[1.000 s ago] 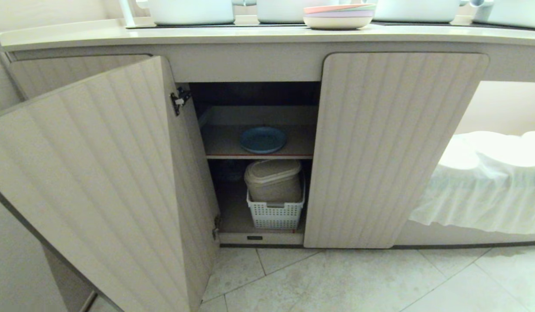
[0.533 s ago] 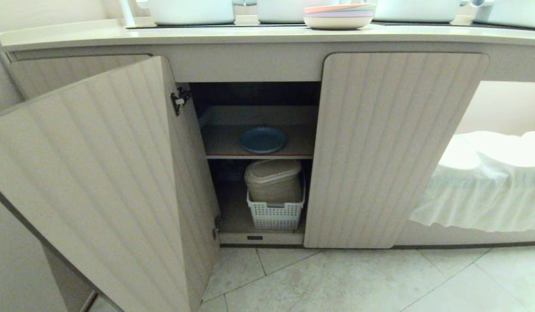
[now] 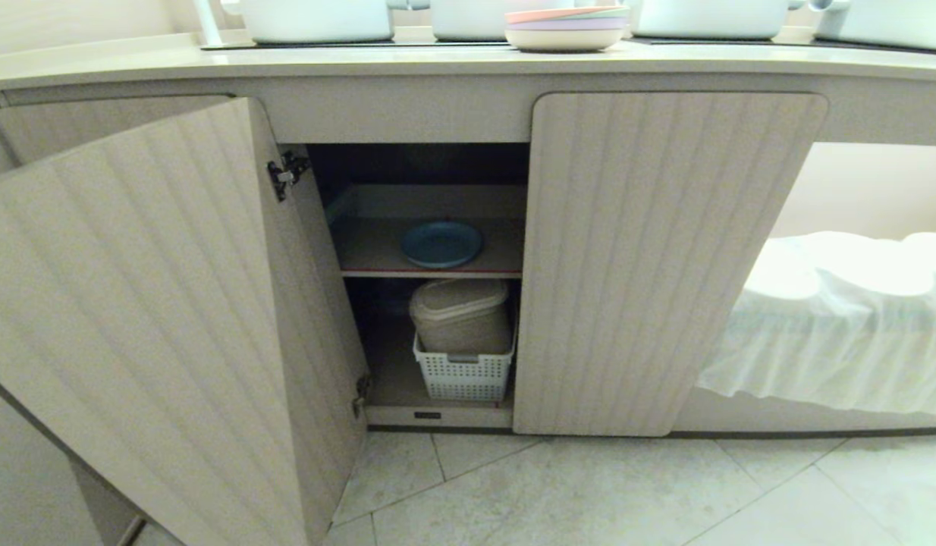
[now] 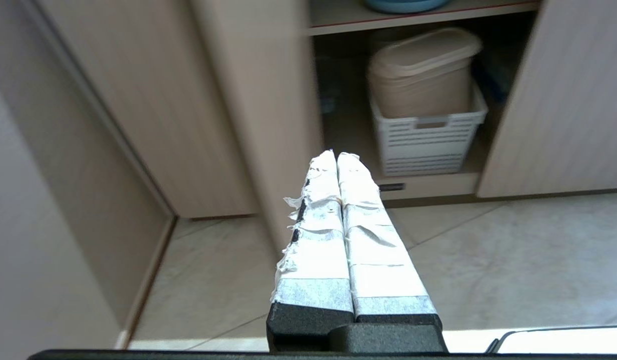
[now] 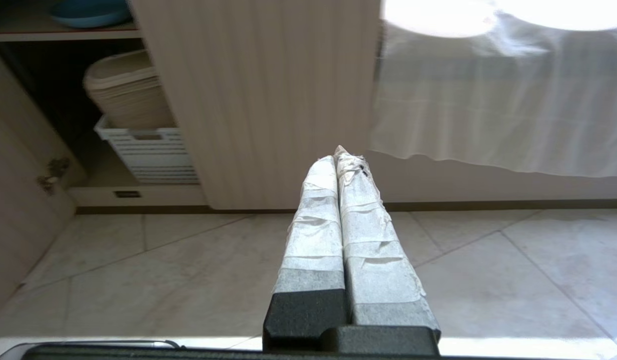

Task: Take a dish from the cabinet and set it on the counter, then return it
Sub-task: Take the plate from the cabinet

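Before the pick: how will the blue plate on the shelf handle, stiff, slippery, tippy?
The blue plate looks rigid and shallow, so probably stiff. Its matte face suggests moderate grip. It lies flat on the shelf, so a push should slide it, not tip it; the low rim offers little to pinch.

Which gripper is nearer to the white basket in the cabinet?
Left. The left gripper points almost at the white basket; the right gripper faces the closed door, the basket off to its side.

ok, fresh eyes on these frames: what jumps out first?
The cabinet's left door swung wide open, with the blue dish alone on the inner shelf, above a beige lidded bin in a white basket. Up on the counter, a stack of pastel plates. Both taped grippers, left and right, hang shut over the floor.
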Tool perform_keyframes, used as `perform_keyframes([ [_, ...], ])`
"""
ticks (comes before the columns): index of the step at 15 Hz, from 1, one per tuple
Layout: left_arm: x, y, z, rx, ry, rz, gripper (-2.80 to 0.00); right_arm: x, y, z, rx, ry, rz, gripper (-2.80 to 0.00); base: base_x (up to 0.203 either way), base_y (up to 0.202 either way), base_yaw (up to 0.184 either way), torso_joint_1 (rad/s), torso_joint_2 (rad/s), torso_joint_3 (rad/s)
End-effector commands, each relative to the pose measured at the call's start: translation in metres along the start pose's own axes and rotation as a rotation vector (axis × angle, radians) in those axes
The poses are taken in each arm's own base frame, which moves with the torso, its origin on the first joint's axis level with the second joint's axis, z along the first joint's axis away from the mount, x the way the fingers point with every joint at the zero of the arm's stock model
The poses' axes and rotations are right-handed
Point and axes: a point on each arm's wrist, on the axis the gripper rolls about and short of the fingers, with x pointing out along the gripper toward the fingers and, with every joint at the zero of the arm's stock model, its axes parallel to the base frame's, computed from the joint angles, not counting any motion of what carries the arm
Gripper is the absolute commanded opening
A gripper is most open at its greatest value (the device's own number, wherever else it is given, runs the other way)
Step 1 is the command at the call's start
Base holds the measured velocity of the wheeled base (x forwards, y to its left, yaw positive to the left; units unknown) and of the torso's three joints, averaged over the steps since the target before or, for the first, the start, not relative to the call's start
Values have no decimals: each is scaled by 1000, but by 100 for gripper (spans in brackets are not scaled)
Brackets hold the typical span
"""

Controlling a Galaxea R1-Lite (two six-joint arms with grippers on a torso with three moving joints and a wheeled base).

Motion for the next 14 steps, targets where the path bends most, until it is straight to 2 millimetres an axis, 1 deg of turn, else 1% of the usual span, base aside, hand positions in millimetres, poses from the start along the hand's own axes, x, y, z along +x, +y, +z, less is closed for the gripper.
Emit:
perform_keyframes([
  [1,0,0,0,3,3,0,-280,0,0,0,0,0,0,-280,0,-195,3,2,2,2],
  [11,0,0,0,1,3,-3,-280,0,0,0,0,0,0,-280,0,-190,1,3,3,3],
  [12,0,0,0,1,3,-3,-280,0,0,0,0,0,0,-280,0,-114,3,0,0,2],
  [14,0,0,0,2,3,-3,-280,0,0,0,0,0,1,-280,0,0,0,0,0,0],
])
